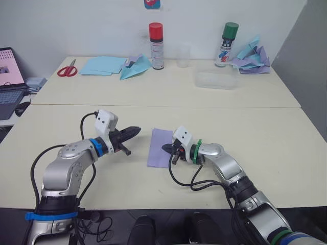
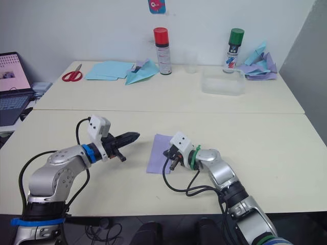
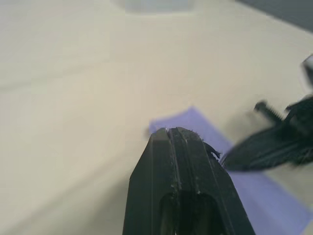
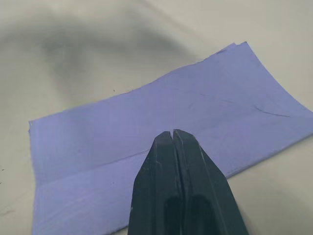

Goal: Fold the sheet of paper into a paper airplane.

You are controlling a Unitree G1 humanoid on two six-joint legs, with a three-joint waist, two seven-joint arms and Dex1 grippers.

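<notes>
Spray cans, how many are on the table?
2. The red-capped spray can stands at the far edge beside the light blue paper plane; the green-capped spray can stands farther right, next to the crumpled paper heap.

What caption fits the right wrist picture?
Shut right tool resting on the lavender sheet of paper on the table.

lavender sheet of paper [image 1: 160, 147], folded narrow, flat on the near table [image 1: 265, 148]

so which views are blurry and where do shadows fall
Left wrist view: soft all over, the right gripper smeared. Right wrist view: sheet of paper sharp, a dark shadow on the table beyond it. Left eye view: even light, faint shadows under both arms.
</notes>
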